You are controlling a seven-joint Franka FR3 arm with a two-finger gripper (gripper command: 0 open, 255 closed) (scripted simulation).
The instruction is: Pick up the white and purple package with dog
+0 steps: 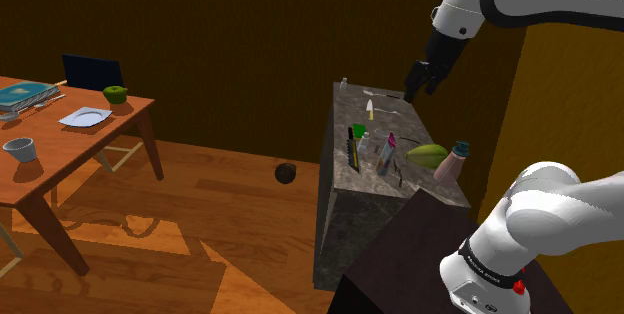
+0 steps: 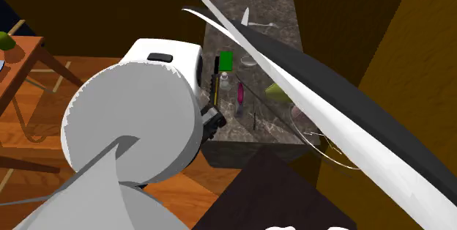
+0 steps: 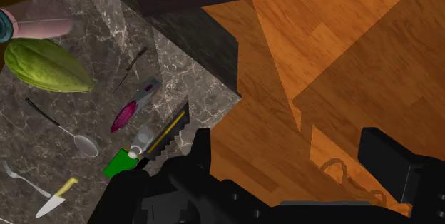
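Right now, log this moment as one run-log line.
gripper: raised, fingers open, empty | purple package: on marble counter, untouched | grasp: not yet made

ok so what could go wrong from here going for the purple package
Crowding: the purple and grey package lies between a thin dark utensil and a black and yellow toothed tool, so the open end effector may catch a neighbour.
Edge: the package and toothed tool sit near the marble counter's edge; a nudge could send either onto the wooden floor.
Aim: the end effector points at floor, not the package, so a straight descent would likely miss.
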